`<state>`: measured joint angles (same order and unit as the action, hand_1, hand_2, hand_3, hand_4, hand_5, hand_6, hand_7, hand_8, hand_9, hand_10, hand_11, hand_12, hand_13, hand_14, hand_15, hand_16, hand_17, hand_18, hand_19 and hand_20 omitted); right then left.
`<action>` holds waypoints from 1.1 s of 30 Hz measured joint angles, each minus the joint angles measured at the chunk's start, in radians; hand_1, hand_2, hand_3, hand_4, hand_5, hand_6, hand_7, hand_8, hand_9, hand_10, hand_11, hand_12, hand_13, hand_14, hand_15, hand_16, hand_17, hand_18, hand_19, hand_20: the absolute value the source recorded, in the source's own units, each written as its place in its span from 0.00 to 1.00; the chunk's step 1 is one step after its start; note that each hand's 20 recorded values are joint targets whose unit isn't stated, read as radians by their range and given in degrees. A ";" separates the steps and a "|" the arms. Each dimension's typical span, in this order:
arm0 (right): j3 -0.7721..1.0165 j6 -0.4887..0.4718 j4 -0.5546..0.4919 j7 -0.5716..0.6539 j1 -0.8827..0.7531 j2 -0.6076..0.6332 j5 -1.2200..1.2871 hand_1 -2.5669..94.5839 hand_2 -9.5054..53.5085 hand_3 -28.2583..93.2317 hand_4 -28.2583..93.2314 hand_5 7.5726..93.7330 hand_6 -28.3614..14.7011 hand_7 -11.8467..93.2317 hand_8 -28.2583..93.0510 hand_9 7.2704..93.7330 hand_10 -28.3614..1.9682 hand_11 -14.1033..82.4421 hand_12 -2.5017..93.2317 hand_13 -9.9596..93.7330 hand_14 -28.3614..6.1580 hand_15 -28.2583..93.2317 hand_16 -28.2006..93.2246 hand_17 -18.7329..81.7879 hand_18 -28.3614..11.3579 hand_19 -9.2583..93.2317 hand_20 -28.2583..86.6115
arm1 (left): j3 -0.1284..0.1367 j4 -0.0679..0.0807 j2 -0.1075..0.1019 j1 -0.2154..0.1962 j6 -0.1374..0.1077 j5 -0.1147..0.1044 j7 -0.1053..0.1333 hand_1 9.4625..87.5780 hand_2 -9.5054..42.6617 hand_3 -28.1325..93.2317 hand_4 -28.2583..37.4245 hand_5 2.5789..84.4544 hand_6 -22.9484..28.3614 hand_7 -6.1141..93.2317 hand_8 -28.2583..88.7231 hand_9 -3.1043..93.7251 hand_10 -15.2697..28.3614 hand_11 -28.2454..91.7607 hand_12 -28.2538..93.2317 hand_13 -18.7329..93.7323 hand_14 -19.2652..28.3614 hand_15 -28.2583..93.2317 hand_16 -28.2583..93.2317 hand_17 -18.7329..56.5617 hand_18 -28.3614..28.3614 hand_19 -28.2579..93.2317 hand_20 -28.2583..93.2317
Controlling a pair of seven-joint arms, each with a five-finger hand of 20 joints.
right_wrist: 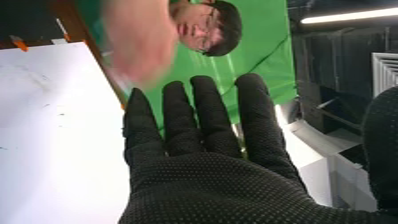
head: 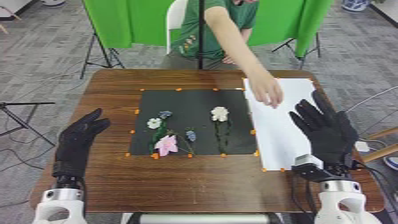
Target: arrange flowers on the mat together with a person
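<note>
A person's hand [head: 266, 89] extends over the far part of a white sheet [head: 286, 145] — right of the black mat [head: 191, 102], where flowers lie. A white bloom [head: 219, 114] is right of center; a pink one [head: 166, 145] lies near left, blue [head: 165, 114] and small white [head: 155, 123] blossoms farther back. The robot's right hand [head: 327, 131] is open by the sheet — its left hand [head: 78, 137], relaxed and empty, left of the mat.

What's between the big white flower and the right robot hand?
Between the big white flower and the right robot hand, the head view shows black mat, then white paper.
</note>
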<state>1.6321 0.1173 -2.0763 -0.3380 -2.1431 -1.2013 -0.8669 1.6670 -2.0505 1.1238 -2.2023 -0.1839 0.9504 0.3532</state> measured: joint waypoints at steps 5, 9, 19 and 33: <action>0.000 -0.001 0.001 0.000 0.002 0.000 0.000 0.09 0.20 0.84 0.08 0.32 0.64 0.19 0.17 0.35 0.44 0.18 0.14 0.36 0.46 0.30 0.31 0.33 0.31 0.15 0.45 | 0.002 0.000 -0.001 0.000 0.000 0.000 0.000 0.21 0.07 0.82 0.08 0.56 0.52 0.17 0.19 0.54 0.67 0.39 0.35 0.52 0.76 0.34 0.26 0.34 0.70 0.25 0.38; -0.001 -0.001 0.005 -0.001 0.007 0.000 0.000 0.10 0.20 0.84 0.08 0.34 0.63 0.20 0.17 0.36 0.44 0.19 0.14 0.37 0.47 0.30 0.31 0.33 0.32 0.15 0.45 | 0.003 0.000 -0.001 -0.001 0.000 0.000 0.000 0.21 0.07 0.82 0.08 0.56 0.52 0.17 0.19 0.54 0.67 0.39 0.35 0.52 0.76 0.34 0.26 0.34 0.70 0.25 0.38; 0.000 0.000 0.007 -0.006 0.009 0.000 -0.002 0.09 0.21 0.84 0.08 0.36 0.63 0.21 0.17 0.38 0.44 0.19 0.15 0.39 0.48 0.31 0.31 0.34 0.31 0.15 0.45 | 0.005 0.000 -0.001 -0.003 0.001 -0.002 0.000 0.22 0.07 0.82 0.08 0.56 0.52 0.17 0.19 0.54 0.67 0.39 0.35 0.52 0.75 0.34 0.26 0.34 0.70 0.25 0.38; -0.001 0.000 0.007 0.000 0.008 0.000 -0.011 0.10 0.19 0.84 0.08 0.38 0.63 0.21 0.16 0.40 0.44 0.19 0.15 0.39 0.47 0.32 0.31 0.34 0.31 0.15 0.45 | 0.005 -0.001 -0.002 -0.008 0.000 -0.008 0.001 0.22 0.07 0.82 0.08 0.56 0.52 0.17 0.19 0.54 0.67 0.39 0.35 0.52 0.76 0.34 0.26 0.34 0.70 0.25 0.38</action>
<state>1.6314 0.1172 -2.0692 -0.3377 -2.1352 -1.2014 -0.8775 1.6724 -2.0517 1.1222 -2.2099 -0.1842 0.9425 0.3546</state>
